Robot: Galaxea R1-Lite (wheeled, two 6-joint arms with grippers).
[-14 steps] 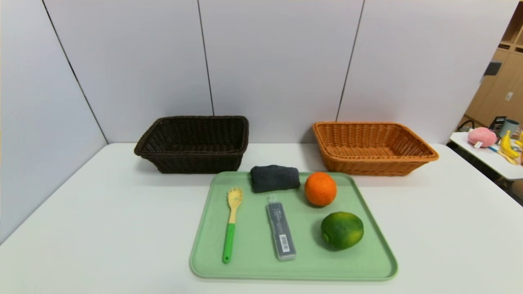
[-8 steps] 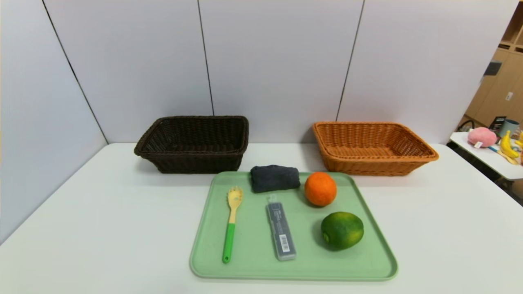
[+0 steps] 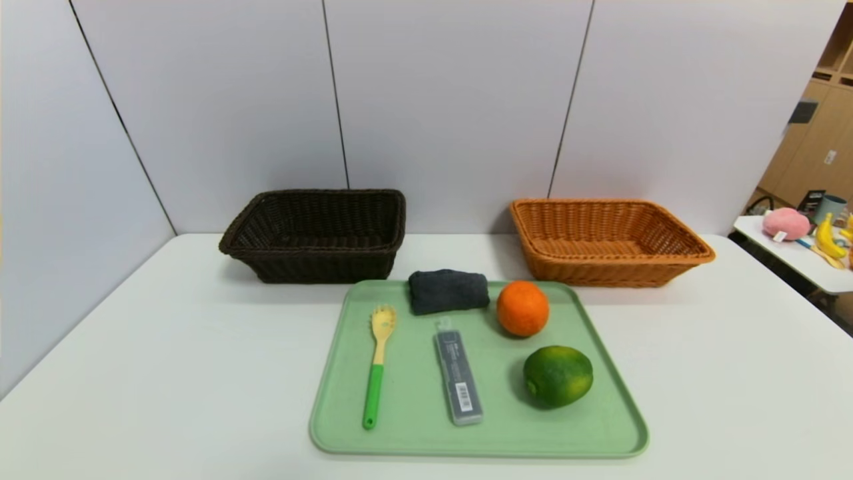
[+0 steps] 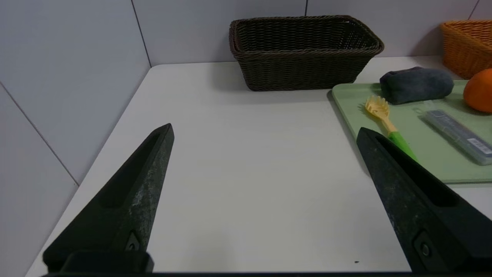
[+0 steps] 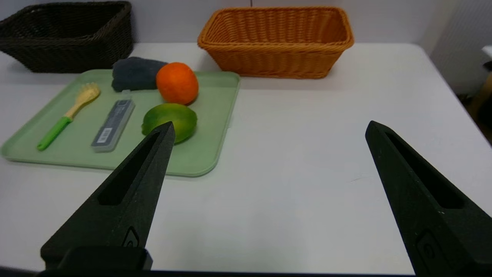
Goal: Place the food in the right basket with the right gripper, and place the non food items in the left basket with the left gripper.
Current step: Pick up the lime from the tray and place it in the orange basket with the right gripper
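Observation:
On a pale green tray (image 3: pixel 603 433) lie an orange (image 3: pixel 522 308), a dark green citrus (image 3: pixel 558 376), a yellow fork-spoon with a green handle (image 3: pixel 376 363), a flat grey barcoded case (image 3: pixel 458 378) and a rolled dark grey towel (image 3: pixel 448 291). The dark brown left basket (image 3: pixel 316 235) and the orange-tan right basket (image 3: pixel 608 241) stand behind the tray, with nothing visible inside. Neither arm shows in the head view. My left gripper (image 4: pixel 265 130) hangs open over bare table, short of the tray on the dark basket's side. My right gripper (image 5: pixel 269 127) hangs open over bare table on the tan basket's side.
The white table (image 3: pixel 166 373) is walled at the back and on the left by grey panels. A side table (image 3: pixel 796 257) off to the right carries bananas (image 3: pixel 828 239), a pink toy and a cup.

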